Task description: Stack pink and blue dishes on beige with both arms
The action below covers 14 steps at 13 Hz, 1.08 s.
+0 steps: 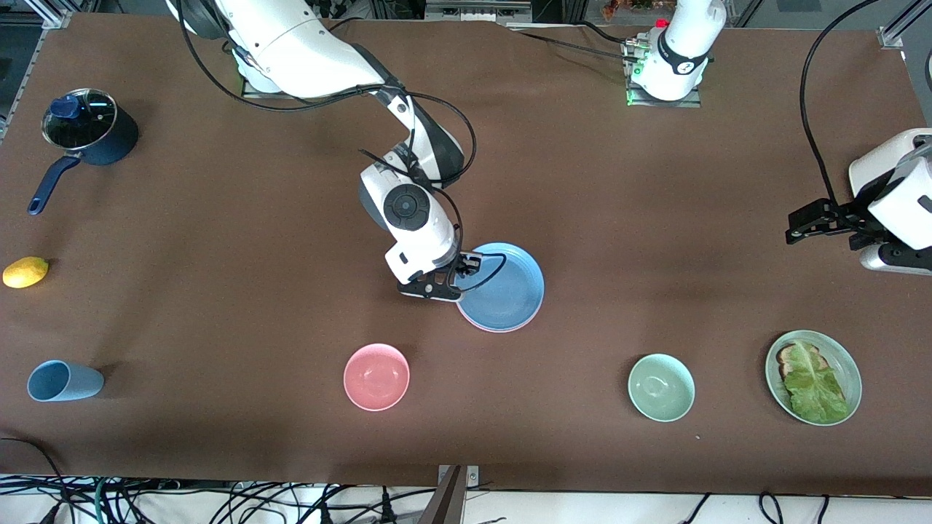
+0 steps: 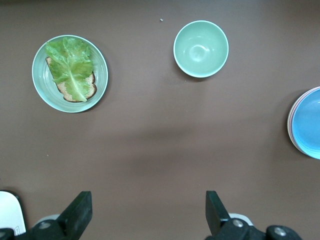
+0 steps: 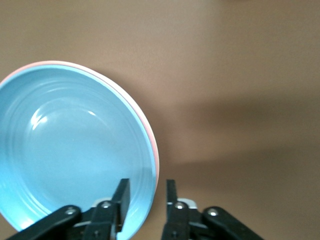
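The blue plate [image 1: 506, 287] lies on the pink plate [image 1: 486, 329] in the middle of the table; only a thin pink edge shows under it. No beige plate shows in any view. My right gripper [image 1: 466, 268] is low at the blue plate's rim on the side toward the right arm's end. In the right wrist view its fingers [image 3: 147, 186] straddle the rim of the blue plate [image 3: 70, 150], one over the plate and one outside the pink edge [image 3: 154, 145], with gaps: open. My left gripper [image 1: 794, 231] waits open and empty [image 2: 148, 197] above the left arm's end of the table.
Nearer the front camera stand a pink bowl [image 1: 376, 376], a pale green bowl [image 1: 661, 387] and a green plate [image 1: 852, 364] with bread and lettuce. A light blue cup [image 1: 62, 380], a lemon [image 1: 25, 271] and a lidded blue pot [image 1: 87, 131] sit at the right arm's end.
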Each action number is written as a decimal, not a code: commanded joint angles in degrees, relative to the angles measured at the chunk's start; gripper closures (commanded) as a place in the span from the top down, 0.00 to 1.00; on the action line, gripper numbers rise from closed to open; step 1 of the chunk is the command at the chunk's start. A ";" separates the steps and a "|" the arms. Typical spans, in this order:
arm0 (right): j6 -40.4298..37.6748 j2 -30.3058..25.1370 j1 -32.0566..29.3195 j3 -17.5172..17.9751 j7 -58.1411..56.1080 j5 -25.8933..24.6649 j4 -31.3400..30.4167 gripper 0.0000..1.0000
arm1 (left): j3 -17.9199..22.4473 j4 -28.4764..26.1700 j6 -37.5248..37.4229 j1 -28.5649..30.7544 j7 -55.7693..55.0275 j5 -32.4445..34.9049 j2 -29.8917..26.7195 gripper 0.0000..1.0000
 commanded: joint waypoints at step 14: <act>-32.06 -26.46 -14.39 -10.54 -25.29 -0.10 -2.22 1.00 | 0.39 0.73 -0.89 0.01 0.46 -2.16 -0.06 1.00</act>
